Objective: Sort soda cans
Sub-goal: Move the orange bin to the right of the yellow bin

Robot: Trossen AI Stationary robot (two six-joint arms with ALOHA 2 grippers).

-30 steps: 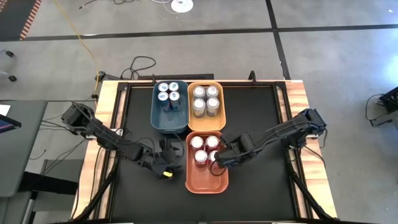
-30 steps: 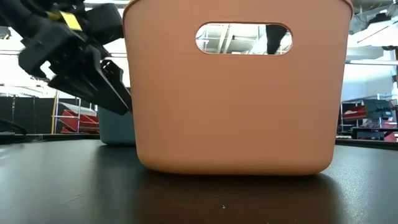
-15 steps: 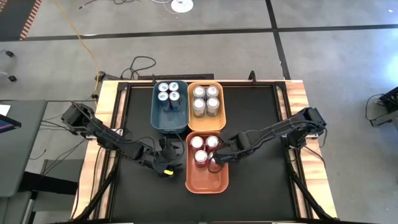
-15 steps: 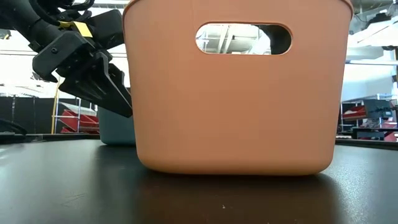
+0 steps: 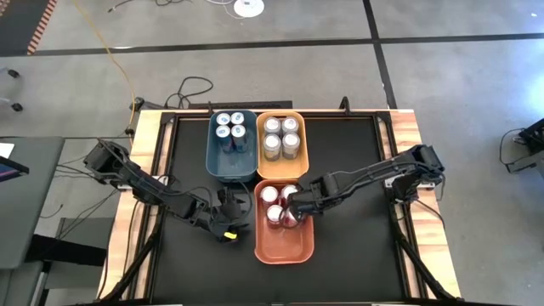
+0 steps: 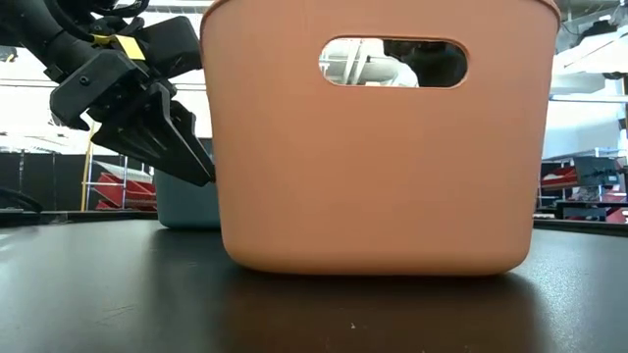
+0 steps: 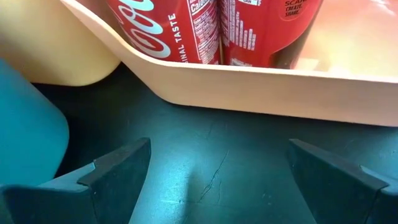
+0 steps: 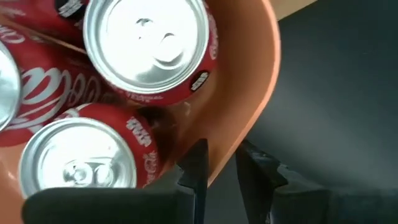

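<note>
Red soda cans stand at the far end of the orange bin; two tops show in the right wrist view. Dark blue cans fill the teal bin, and silver cans fill the yellow bin. My right gripper hangs over the orange bin's right wall, shut on it. My left gripper stands open over the black table, just left of the orange bin, touching nothing. My right gripper has the orange bin's right wall, beside the red cans, between its two fingers. One finger is inside the bin and the other outside. The fingers come from above, pointing steeply down. The bin's base stays on the table.
The three bins stand close together in the middle of the black table top, the teal and yellow ones side by side at the far end. In the low view the orange bin fills most of the picture. Black table lies bare to either side.
My right gripper has come down and toward the table's left, over the orange bin's right wall next to the cans. The orange bin has shifted a little toward the table's right, still standing on the table.
</note>
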